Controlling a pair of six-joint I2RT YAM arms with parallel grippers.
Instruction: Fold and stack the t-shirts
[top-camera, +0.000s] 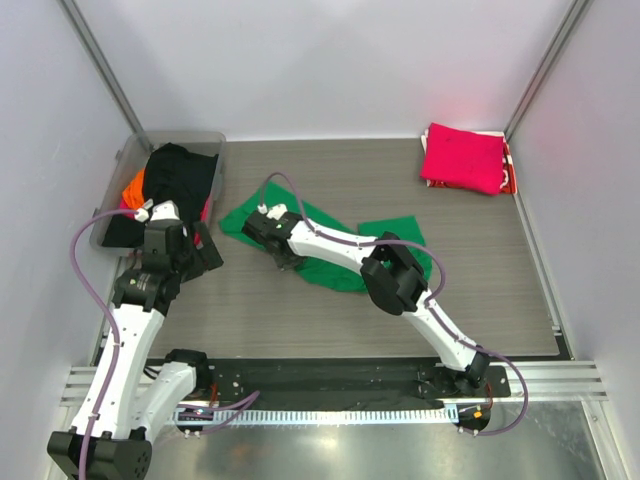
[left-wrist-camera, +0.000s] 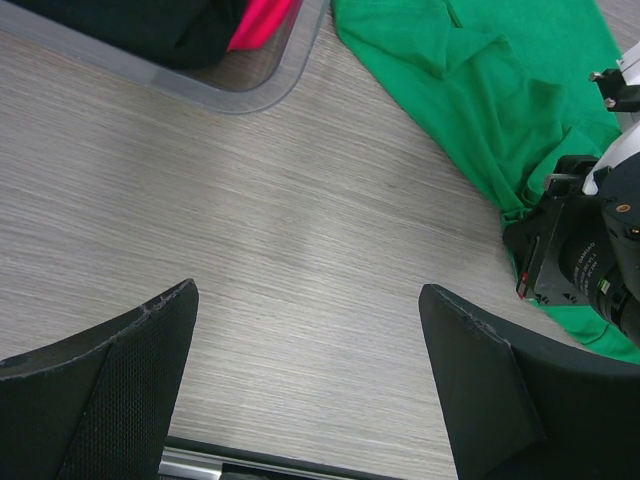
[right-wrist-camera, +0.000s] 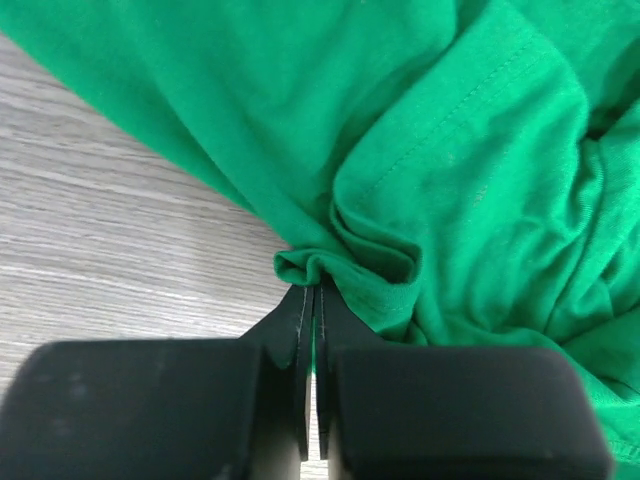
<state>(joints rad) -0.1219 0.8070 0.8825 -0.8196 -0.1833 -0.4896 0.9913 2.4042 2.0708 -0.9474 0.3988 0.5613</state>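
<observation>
My right claw (right-wrist-camera: 312, 305) is pinched shut on a bunched edge of the soft bright green cloth t-shirt (right-wrist-camera: 450, 140), probably to drag it flat for folding. The shirt lies rumpled mid-way across the grey wood-grain counter (top-camera: 300, 320). My left claw (left-wrist-camera: 308, 300) hovers wide and empty near the clear plastic tub (left-wrist-camera: 250, 95).

The left gripper (left-wrist-camera: 307, 290) hangs over the bare table (left-wrist-camera: 300, 200), its two black fingers (left-wrist-camera: 120, 380) spread wide with nothing between them. At top left, a corner of a clear tub (left-wrist-camera: 240, 95) holds a black shirt (left-wrist-camera: 150, 25) and a pink shirt (left-wrist-camera: 262, 20). A rumpled green shirt (left-wrist-camera: 480, 90) lies at top right, just beside the tub. The right arm (left-wrist-camera: 590, 250), black and white, sits on the green shirt's near edge.
</observation>
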